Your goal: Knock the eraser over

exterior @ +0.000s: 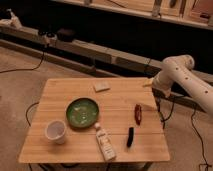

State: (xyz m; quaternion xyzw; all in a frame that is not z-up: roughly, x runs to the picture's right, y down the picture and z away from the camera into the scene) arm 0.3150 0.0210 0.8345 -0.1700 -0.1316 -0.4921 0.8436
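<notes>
The eraser (101,86) is a pale flat block lying near the far edge of the wooden table (60,97), about the middle. My gripper (147,83) is on the end of the white arm (184,80) that comes in from the right. It hovers at the table's far right corner, well to the right of the eraser and apart from it.
A green plate (82,111), a white cup (55,131), a white bottle lying flat (104,143), a black stick-like object (130,136) and a red object (138,113) are on the table. Cables run on the floor around it. A dark bench stands behind.
</notes>
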